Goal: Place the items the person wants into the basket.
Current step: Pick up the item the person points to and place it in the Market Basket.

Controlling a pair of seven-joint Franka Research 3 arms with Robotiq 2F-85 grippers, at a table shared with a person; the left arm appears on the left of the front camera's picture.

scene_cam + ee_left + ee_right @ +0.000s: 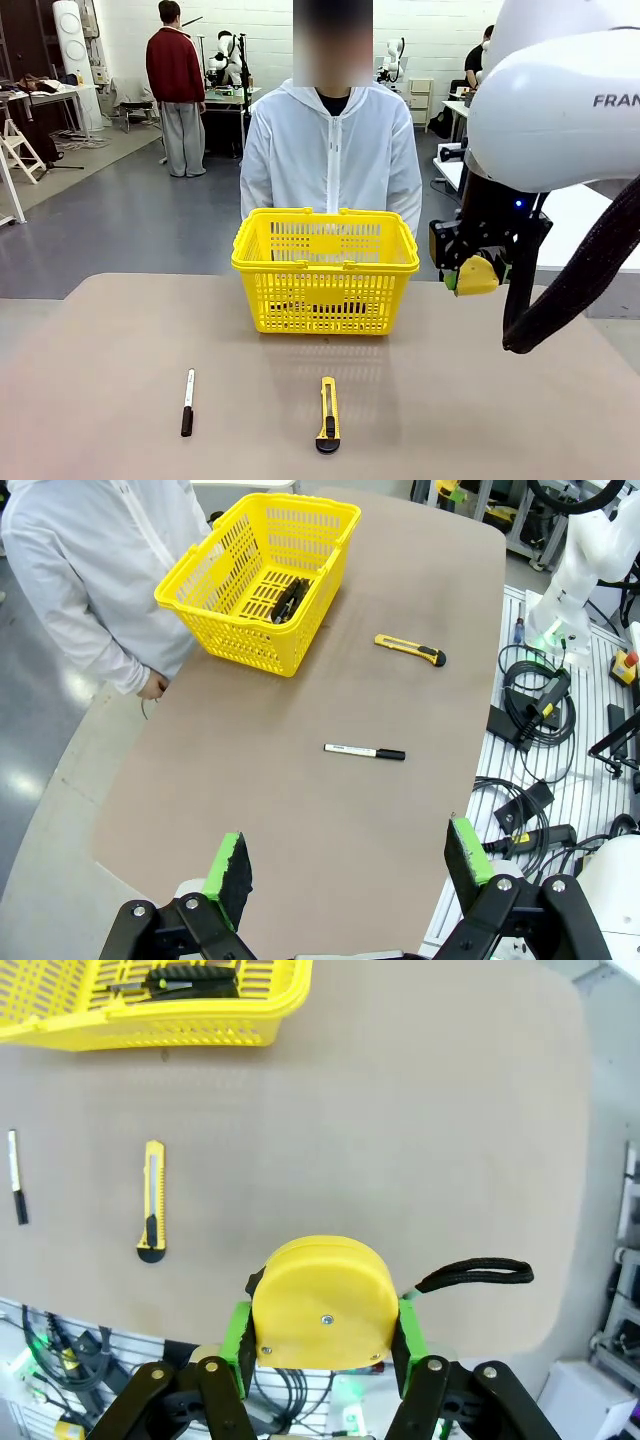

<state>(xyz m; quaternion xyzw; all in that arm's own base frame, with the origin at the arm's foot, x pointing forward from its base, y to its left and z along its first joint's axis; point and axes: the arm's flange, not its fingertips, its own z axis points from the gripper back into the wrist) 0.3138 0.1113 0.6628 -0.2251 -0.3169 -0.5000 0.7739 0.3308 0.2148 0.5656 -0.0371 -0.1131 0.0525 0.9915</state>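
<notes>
I have the counter (120, 380) in front of me, with the person (332, 150) in the white hooded jacket standing at its far edge. The yellow basket (325, 268) sits on the counter just in front of that person; from the wrist views I make out a chunky black-handled tool (288, 594) lying on its floor. Nearer my side, the utility knife (328, 412) and the white-barrelled marker (187, 401) lie on the counter, well apart from the basket.

My right gripper (322, 1332) is pinching the yellow tape measure (322, 1305) between its 2 green pads, raised above the counter off to the basket's right, black strap (475, 1272) sticking out sideways. My left gripper (350, 865) hangs high over the near counter, jaws spread wide, holding nothing.

I judge this the carry step for the second item. Next I need to move the right gripper left over the basket's rim, lower slightly, then release, keeping the strap clear of the lattice.
</notes>
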